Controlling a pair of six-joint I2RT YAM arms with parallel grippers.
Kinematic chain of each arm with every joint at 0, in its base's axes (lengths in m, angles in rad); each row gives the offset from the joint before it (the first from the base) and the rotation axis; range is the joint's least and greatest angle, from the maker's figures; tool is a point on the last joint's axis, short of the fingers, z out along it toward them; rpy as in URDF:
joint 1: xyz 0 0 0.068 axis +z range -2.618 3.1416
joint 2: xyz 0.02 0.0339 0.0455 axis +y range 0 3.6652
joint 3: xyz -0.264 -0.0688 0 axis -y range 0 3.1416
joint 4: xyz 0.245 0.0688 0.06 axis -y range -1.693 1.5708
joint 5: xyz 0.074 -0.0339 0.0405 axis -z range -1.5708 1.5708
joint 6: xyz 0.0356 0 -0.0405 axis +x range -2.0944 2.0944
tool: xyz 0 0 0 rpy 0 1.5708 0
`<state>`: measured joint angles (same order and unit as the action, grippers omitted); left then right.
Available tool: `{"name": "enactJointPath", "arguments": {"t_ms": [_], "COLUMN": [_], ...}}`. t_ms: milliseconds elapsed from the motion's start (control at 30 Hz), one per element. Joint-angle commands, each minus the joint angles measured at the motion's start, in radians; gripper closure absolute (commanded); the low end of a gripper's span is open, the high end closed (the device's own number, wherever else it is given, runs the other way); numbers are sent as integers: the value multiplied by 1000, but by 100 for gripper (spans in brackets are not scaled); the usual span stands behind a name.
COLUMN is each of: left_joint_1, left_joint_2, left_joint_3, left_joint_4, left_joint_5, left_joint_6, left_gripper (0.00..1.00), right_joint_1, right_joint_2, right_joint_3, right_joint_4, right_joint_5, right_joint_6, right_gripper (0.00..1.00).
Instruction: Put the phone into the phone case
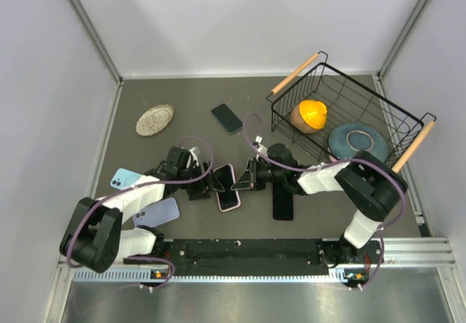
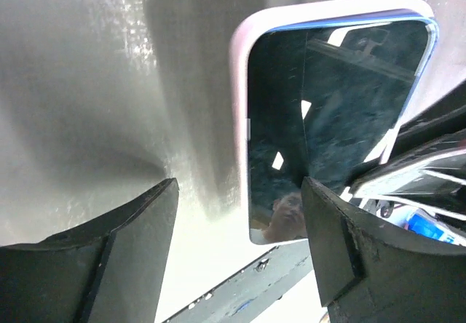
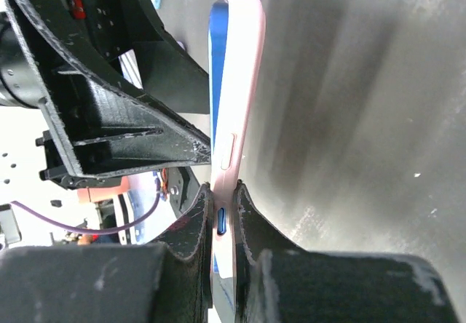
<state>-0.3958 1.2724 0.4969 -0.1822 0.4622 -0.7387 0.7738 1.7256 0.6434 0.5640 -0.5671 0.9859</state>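
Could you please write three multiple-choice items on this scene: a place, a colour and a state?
1. Where is the orange object? A in the wire basket; B on the woven mat; C by the left base.
2. What colour is the case around the phone? A black; B pink; C green.
3. How are the right fingers? A wide open; B shut on nothing; C shut on the case.
Answers: 1 A, wires surround it; 2 B, a pink rim frames the screen; 3 C, both pinch its edge.
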Motion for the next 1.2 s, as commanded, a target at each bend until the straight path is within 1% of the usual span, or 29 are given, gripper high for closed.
{"name": "enactJointPath", "arguments": {"t_ms": [0, 100, 133, 233, 267, 367, 467, 500, 600, 700, 800, 833, 867, 900, 967, 1000, 1067, 1100, 1133, 1167], "left_joint_1": [2, 9, 12, 17, 20, 20, 20, 20, 20, 18, 20, 18, 20, 18, 18, 18, 17, 18, 17, 17], "left_joint_2": [-116, -159, -175, -212, -222, -249, -286, -295, -326, -343, -346, -346, -346, -343, -341, -341, -338, -334, -331, -329], "left_joint_3": [32, 55, 54, 43, 40, 39, 26, 19, -14, -43, -73, -78, -84, -98, -109, -113, -112, -109, -109, -110], "left_joint_4": [-111, -85, -50, 27, 41, 79, 159, 173, 305, 391, 461, 475, 489, 527, 553, 558, 540, 529, 524, 524], "left_joint_5": [-42, 51, 105, 182, 226, 298, 384, 403, 441, 457, 463, 469, 474, 480, 497, 500, 506, 512, 516, 523], "left_joint_6": [82, 117, 119, 111, 107, 116, 88, 73, 4, -56, -105, -122, -132, -143, -168, -168, -157, -143, -142, -142], "left_gripper": [26, 26, 26, 26, 26, 27, 27, 27, 27, 28, 32, 35, 46, 53, 67, 77, 84, 91, 94, 96], "right_joint_1": [-13, -42, -51, -79, -87, -93, -93, -93, -93, -91, -91, -93, -93, -93, -91, -91, -93, -93, -91, -91], "right_joint_2": [-147, -195, -216, -254, -285, -354, -395, -400, -403, -406, -420, -434, -440, -446, -463, -468, -491, -498, -509, -520], "right_joint_3": [32, 7, 4, 5, 4, -2, -19, -25, -43, -71, -96, -102, -111, -114, -113, -108, -90, -82, -73, -53], "right_joint_4": [7, 26, 33, 40, 37, 34, 74, 91, 197, 327, 335, 330, 317, 297, 274, 226, 180, 119, 90, 53], "right_joint_5": [21, 1, -8, -37, -42, -51, -76, -98, -149, -189, -189, -186, -183, -180, -186, -189, -188, -183, -178, -172], "right_joint_6": [-78, -59, -50, -49, -49, -49, -40, -29, 29, 94, 106, 97, 91, 83, 62, 50, 8, -27, -48, -68], "right_gripper": [100, 100, 100, 100, 100, 100, 100, 100, 100, 100, 100, 100, 100, 100, 100, 96, 88, 78, 72, 63]}}
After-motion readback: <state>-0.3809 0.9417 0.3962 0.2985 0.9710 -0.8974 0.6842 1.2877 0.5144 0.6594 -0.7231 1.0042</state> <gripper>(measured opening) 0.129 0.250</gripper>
